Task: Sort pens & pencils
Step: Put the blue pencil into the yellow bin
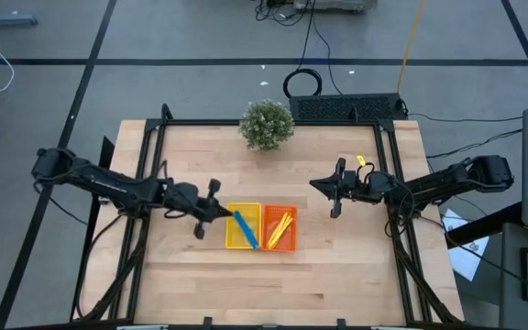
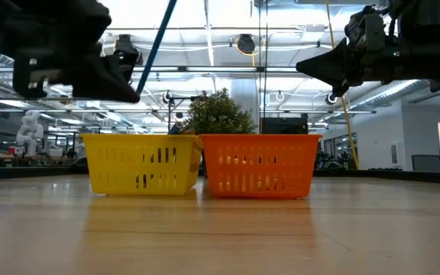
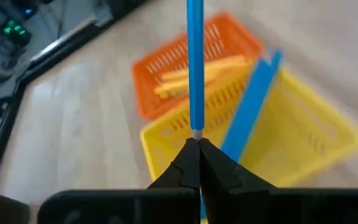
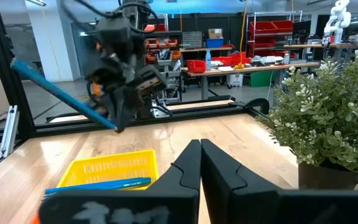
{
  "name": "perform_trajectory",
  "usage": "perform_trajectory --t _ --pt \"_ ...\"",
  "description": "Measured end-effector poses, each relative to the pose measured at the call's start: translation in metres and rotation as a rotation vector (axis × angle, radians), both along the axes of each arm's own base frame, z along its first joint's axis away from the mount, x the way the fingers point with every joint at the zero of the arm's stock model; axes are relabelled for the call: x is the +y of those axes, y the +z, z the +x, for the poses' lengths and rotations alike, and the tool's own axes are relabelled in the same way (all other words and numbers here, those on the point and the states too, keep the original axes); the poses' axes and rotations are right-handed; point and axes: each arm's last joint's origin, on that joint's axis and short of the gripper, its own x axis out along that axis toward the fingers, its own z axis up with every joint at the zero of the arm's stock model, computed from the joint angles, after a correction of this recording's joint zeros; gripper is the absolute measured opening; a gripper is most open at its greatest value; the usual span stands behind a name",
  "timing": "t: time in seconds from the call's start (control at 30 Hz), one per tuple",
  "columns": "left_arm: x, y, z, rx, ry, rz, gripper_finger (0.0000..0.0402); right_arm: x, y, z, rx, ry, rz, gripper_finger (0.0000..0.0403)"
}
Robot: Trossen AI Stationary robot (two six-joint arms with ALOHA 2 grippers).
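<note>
A: Pens: one blue pen (image 3: pixel 196 68) is pinched by its tip in the left gripper (image 3: pixel 199 144), raised over the yellow tray (image 1: pixel 243 227).
B: Others?
A: More blue pens lie slanted in the yellow tray. Yellow pencils (image 1: pixel 280 226) lie in the orange tray (image 1: pixel 280 229), which touches the yellow one.
B: Right gripper (image 1: pixel 331 188)?
A: Fingers together, holding nothing, up off the table, well apart from the trays, near the plant (image 1: pixel 267 124).
</note>
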Motion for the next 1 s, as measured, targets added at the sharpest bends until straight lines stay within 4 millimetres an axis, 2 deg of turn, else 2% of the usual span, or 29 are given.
perform_trajectory --t 0.17,0.5,0.7,1.0 --pt "-0.003 -0.008 0.0 0.041 -0.073 0.186 0.0 0.0 0.0 0.0 0.0 0.0 0.0 0.0" --pt "0.006 -0.023 0.006 0.112 -0.129 0.33 0.0 0.0 0.0 0.0 0.0 -0.001 -0.003 0.0" --pt "0.006 -0.034 0.009 0.163 -0.137 0.353 0.0 0.0 0.0 0.0 0.0 -0.001 -0.003 0.0" --pt "0.006 -0.032 0.012 0.129 -0.107 0.35 0.0 0.0 0.0 0.0 0.0 -0.001 -0.003 0.0"
